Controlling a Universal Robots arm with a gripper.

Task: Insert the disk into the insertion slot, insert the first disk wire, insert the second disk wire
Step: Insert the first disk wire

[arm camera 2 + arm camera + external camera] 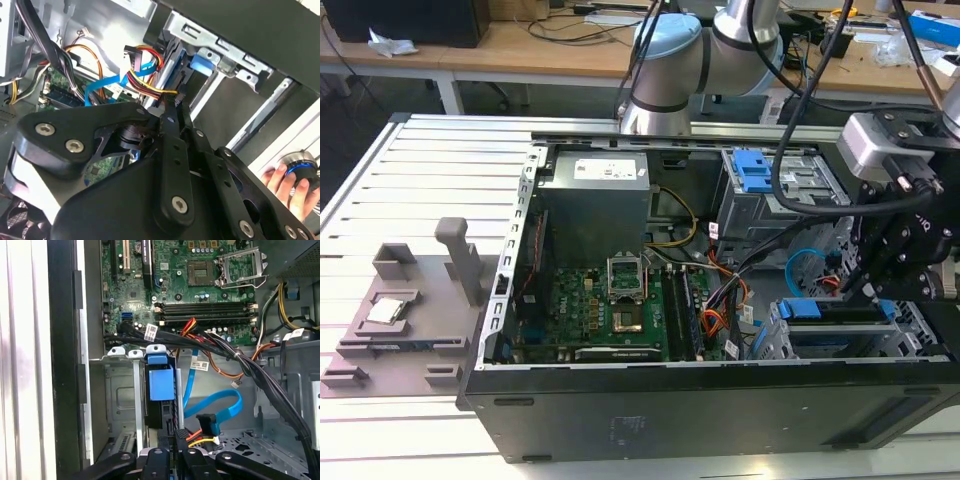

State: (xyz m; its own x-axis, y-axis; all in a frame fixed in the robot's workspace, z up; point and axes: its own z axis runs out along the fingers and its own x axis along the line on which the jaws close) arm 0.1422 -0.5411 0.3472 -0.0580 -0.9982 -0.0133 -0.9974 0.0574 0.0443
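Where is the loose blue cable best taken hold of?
Probably by its rigid black plug, gripped across its flat faces, coming in through the open side of the case. The blue cable itself is a limp looped ribbon that would bend. The gripper is shut on the red-yellow wire plug.

The arm [665, 70] rises at the far side and reaches over toward the exterior view's right; its wrist bends downward; the gripper [865, 288] hangs low, pointing down; in both wrist views its fingers [169, 135] sit drawn together, pinching a black plug [179, 96].
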